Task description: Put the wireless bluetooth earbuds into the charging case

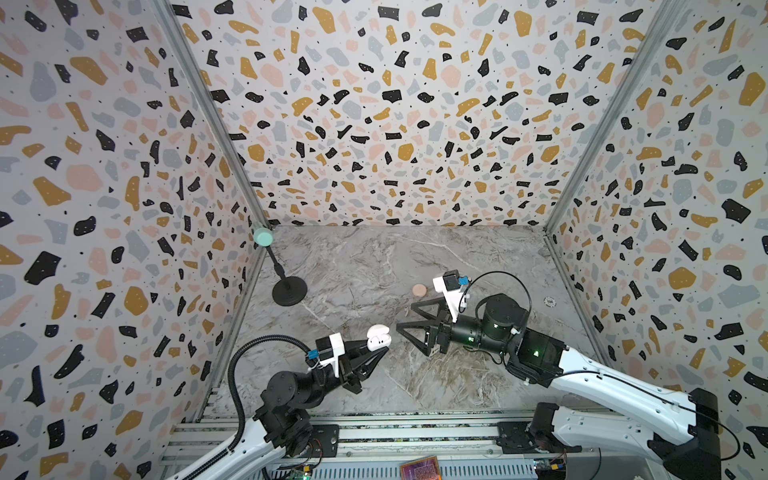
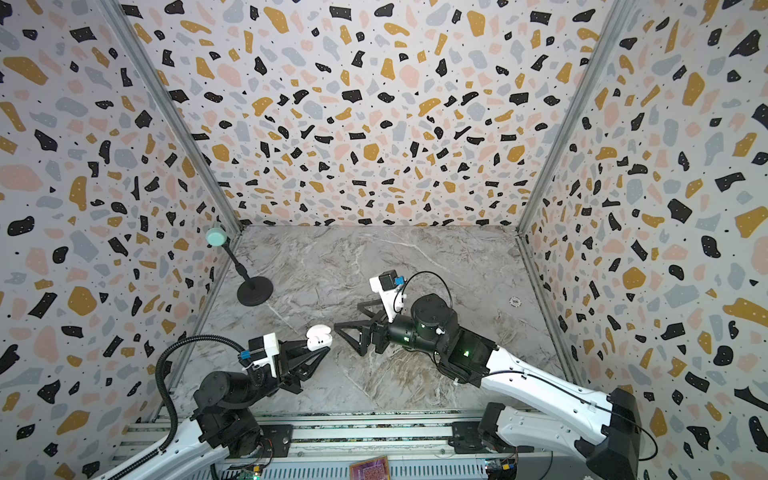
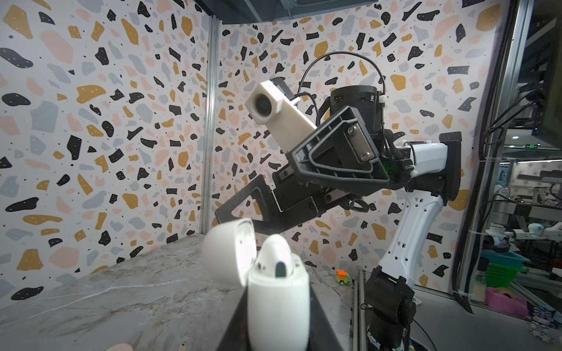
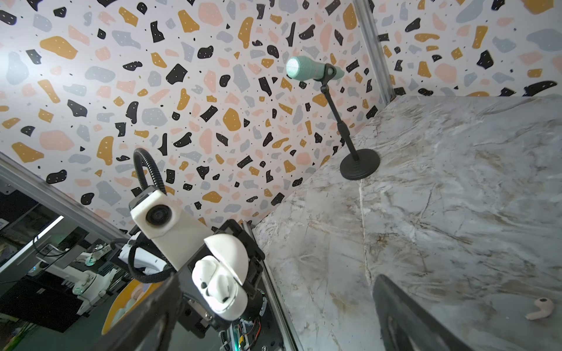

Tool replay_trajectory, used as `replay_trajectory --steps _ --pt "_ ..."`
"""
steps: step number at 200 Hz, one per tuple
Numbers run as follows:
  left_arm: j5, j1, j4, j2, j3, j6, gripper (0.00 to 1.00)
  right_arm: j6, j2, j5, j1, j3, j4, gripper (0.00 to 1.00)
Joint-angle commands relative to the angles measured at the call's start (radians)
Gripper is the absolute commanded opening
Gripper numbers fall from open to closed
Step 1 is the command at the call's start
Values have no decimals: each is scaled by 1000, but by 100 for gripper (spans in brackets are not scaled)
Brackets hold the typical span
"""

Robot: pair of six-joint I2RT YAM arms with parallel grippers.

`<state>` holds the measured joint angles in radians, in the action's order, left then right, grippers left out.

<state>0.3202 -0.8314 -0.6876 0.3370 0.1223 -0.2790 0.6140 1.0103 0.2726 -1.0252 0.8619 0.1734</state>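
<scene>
Left gripper (image 1: 381,347) clamped on the lid-open white charging case (image 1: 377,332) at lower centre of both top views, white earbuds (image 4: 213,282) seated inside, my right gripper (image 1: 404,317) spread wide and empty just right of it, pink earbud (image 4: 539,308) loose on the table (image 1: 365,257).

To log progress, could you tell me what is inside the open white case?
Two white earbuds sit in the white case, lid open, held by the left gripper. Their stems are hidden in the sockets.
</scene>
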Motion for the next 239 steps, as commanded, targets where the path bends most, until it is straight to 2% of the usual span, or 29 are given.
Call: replay_trajectory --steps 1,28,93,239 --pt "41 3 -87 -4 36 -43 0 46 -36 107 30 -29 71 99" --pt "72 3 -79 8 36 -57 0 101 -32 214 75 -78 151 99" --pt "97 3 -82 18 29 -77 0 150 6 318 84 -129 271 99" --pt "141 4 -54 34 11 -62 0 224 108 435 57 -162 526 99"
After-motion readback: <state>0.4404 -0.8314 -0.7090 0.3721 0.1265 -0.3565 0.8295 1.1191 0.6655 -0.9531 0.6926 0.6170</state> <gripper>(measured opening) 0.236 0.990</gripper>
